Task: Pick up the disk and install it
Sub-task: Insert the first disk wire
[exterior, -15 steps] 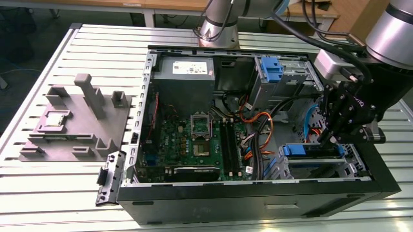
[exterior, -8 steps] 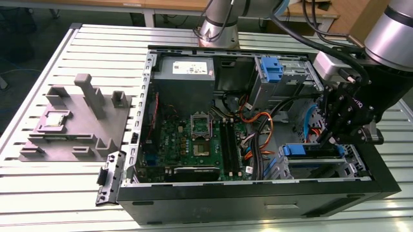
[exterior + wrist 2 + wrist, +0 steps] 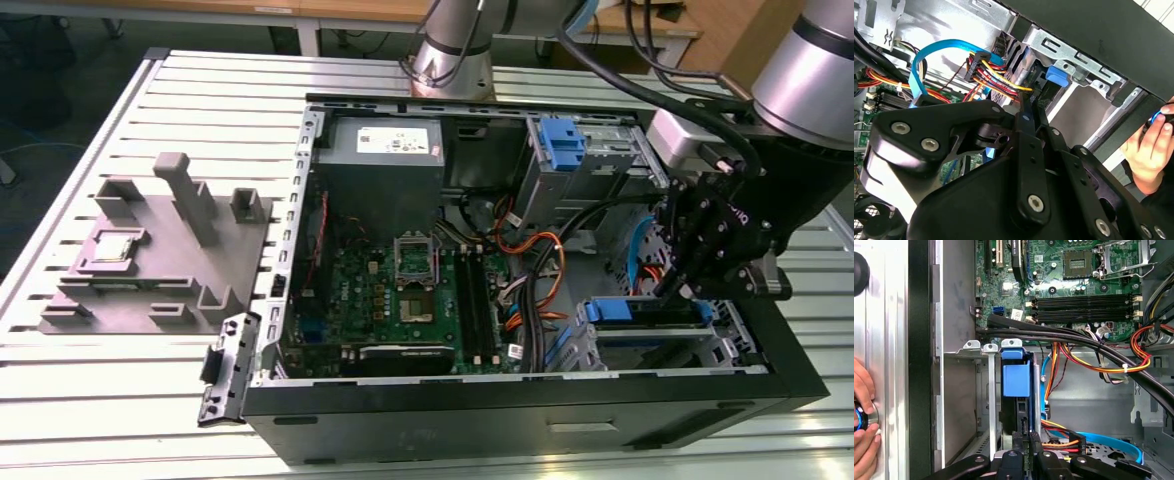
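The disk [image 3: 1016, 412] stands on edge in the metal drive cage [image 3: 990, 405] in a corner of the open computer case, its blue plastic rail [image 3: 1016, 375] on the exposed end. In the exterior view the disk [image 3: 641, 312] lies at the case's near right. My gripper [image 3: 674, 290] hangs right over it. In both wrist views its black fingers lie close together, and the gripper [image 3: 1027, 436] meets the disk's dark edge. The gripper [image 3: 1029, 102] points at the blue tab [image 3: 1056, 77]. The disk's edge is most likely held between the fingers.
Bundled black, orange and red cables [image 3: 1094, 352] and a blue data cable [image 3: 929, 55] run close beside the cage. The motherboard [image 3: 400, 290] covers part of the case floor. A second blue bracket [image 3: 561, 145] sits at the back. A grey fixture [image 3: 160, 250] stands outside. A person's hand [image 3: 1149, 150] rests by the case wall.
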Controlling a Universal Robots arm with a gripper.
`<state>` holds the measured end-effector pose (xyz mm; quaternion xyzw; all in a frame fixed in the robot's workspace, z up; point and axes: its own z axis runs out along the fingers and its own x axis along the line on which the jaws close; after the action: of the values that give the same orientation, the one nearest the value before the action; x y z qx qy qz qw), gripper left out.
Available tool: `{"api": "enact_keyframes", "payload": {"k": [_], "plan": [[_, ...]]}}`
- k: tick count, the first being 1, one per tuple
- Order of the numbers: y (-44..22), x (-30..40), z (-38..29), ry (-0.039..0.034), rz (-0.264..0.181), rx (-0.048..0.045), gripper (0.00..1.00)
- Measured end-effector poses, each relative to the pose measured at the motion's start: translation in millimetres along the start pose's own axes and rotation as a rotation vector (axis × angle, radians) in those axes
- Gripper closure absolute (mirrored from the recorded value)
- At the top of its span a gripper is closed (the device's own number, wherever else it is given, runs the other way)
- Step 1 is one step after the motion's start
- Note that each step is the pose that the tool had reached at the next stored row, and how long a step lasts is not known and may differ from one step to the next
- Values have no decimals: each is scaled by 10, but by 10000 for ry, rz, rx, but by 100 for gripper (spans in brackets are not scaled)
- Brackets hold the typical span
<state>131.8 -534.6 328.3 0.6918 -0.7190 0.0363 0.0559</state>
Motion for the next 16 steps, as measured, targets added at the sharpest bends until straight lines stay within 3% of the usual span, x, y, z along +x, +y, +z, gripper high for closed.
{"api": "enact_keyframes", "payload": {"k": [4, 7, 12, 15, 16], "plan": [[0, 0, 2, -5, 0, 0, 82], [0, 2, -16, -7, 0, 0, 69], [2, 13, -96, -6, 0, 0, 69], [3, 14, -108, -12, 0, -1, 71], [3, 14, -108, -13, -1, 0, 78]]}}
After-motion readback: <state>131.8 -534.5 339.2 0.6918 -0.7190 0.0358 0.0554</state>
